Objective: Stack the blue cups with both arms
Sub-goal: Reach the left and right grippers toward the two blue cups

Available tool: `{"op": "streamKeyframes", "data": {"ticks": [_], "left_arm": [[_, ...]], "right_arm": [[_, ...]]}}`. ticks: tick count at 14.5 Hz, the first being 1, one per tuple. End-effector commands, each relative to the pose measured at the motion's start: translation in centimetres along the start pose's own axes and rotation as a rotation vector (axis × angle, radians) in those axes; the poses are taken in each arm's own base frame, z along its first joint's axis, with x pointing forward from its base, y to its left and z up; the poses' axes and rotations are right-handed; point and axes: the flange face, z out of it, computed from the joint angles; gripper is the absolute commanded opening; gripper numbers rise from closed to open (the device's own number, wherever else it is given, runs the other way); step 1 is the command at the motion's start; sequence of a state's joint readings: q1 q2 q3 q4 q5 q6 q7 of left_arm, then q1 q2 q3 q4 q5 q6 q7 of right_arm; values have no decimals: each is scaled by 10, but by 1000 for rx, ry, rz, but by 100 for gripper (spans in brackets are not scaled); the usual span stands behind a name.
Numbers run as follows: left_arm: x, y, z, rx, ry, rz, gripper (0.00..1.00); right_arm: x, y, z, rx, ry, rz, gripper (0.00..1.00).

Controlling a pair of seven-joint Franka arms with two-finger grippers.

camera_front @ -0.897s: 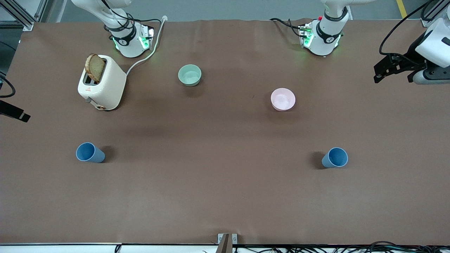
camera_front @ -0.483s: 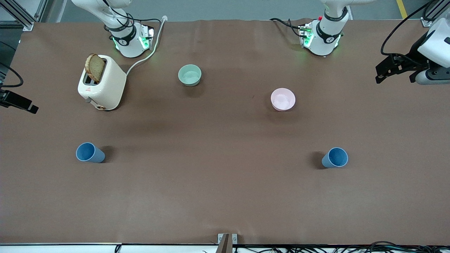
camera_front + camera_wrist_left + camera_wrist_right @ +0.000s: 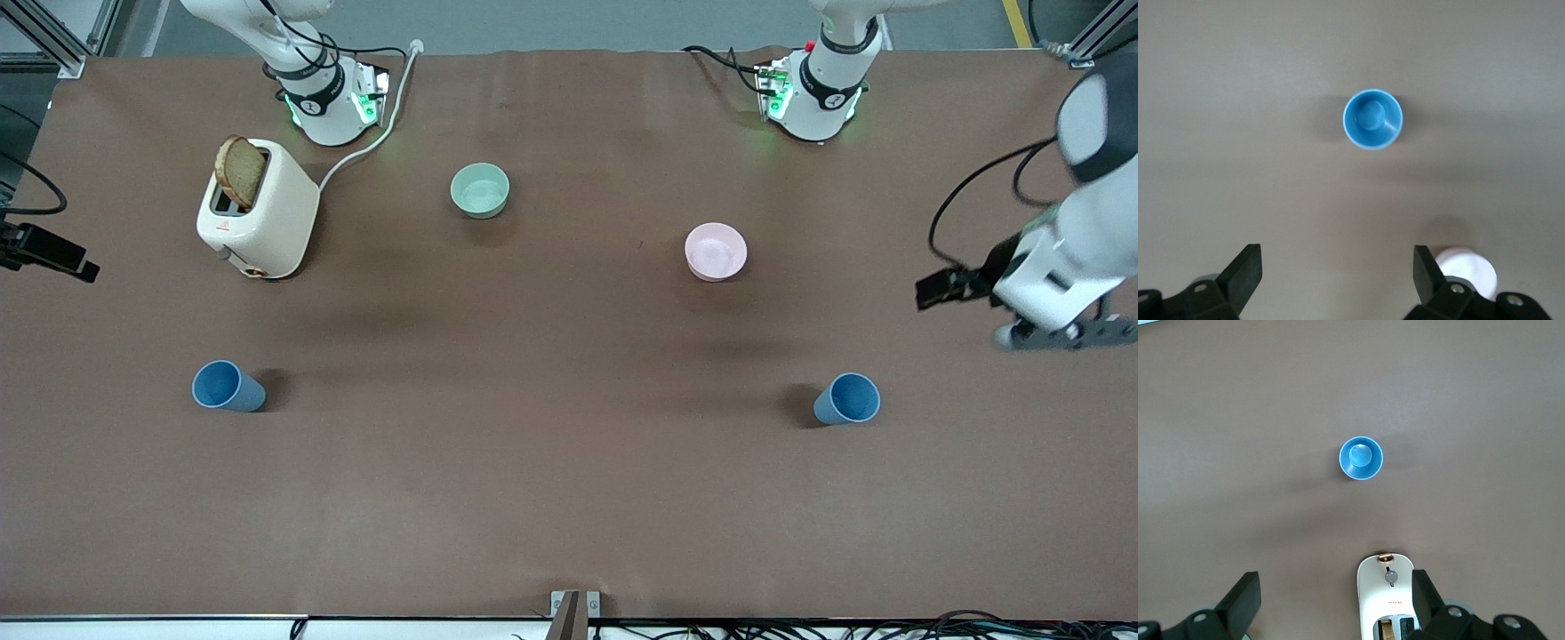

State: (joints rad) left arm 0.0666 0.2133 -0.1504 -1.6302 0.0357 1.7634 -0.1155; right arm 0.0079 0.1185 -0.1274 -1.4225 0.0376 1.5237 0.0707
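My left arm's swung in lower over its end of the table since a moment ago; the right has barely shifted. My left gripper (image 3: 1335, 277) hangs wide open above bare tabletop, with one blue cup (image 3: 1372, 119) standing upright just ahead of the fingertips, not touching, and the pink bowl (image 3: 1465, 263) right by one finger. My right gripper (image 3: 1335, 600), also spread wide, hovers with the other blue cup (image 3: 1361, 458) upright ahead and the toaster (image 3: 1386, 600) between the fingers, well below them.
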Motion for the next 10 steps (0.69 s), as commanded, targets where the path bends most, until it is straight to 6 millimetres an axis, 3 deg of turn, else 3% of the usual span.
{"op": "streamKeyframes", "data": {"ticks": [1, 2, 4, 6, 7, 8, 10], "left_arm": [[21, -19, 71, -4, 32, -20, 100], [30, -18, 96, -13, 51, -19, 100], [44, -14, 134, -26, 51, -26, 100], [53, -15, 163, -34, 51, -29, 99], [55, -15, 174, -36, 39, -31, 94], [57, -15, 183, -38, 28, -32, 84], [60, -13, 198, -41, 22, -28, 74]], "right_arm": [[-12, 9, 37, -3, 41, -10, 100], [-7, 12, 64, -6, 72, -27, 100], [7, 26, 96, -13, 129, -59, 100], [28, 41, 154, -35, 133, -124, 100], [39, 51, 183, -45, 115, -140, 100], [46, 53, 210, -52, 101, -144, 100], [59, 57, 270, -82, 59, -160, 100]]}}
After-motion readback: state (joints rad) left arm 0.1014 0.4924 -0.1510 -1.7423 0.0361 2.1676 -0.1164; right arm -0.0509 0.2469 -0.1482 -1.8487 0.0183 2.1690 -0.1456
